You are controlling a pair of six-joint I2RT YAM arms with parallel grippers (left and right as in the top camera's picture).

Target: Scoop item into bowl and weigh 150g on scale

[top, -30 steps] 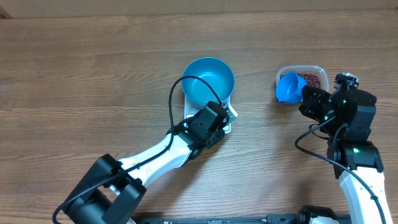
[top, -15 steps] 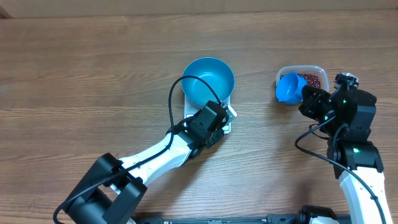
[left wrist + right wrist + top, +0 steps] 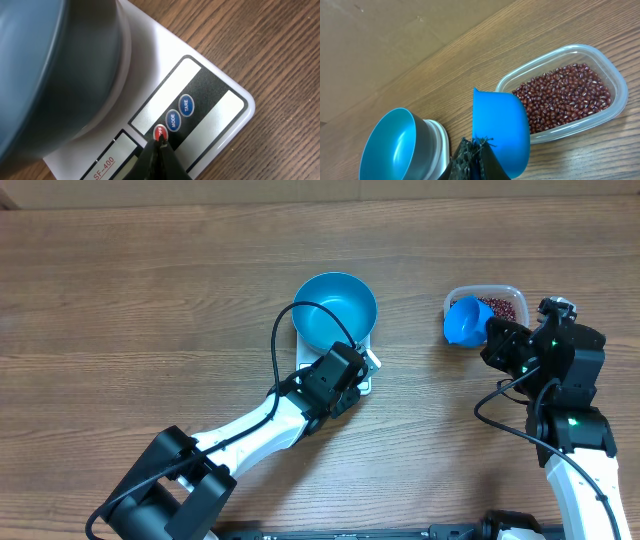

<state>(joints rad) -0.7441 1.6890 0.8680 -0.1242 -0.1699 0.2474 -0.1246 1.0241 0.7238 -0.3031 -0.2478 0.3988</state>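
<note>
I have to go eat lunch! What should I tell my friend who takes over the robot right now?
Left gripper: shut, its tip at the red button on the scale. I cannot tell whether it is pressing.
Right gripper: shut on the blue scoop, which is at the end of the clear tub.
Things: the teal bowl sits on the scale and is empty. The beans are in the tub.
Done: bowl on scale, scoop in grip.
Left: scoop beans into the bowl until the scale shows the right weight.
</note>
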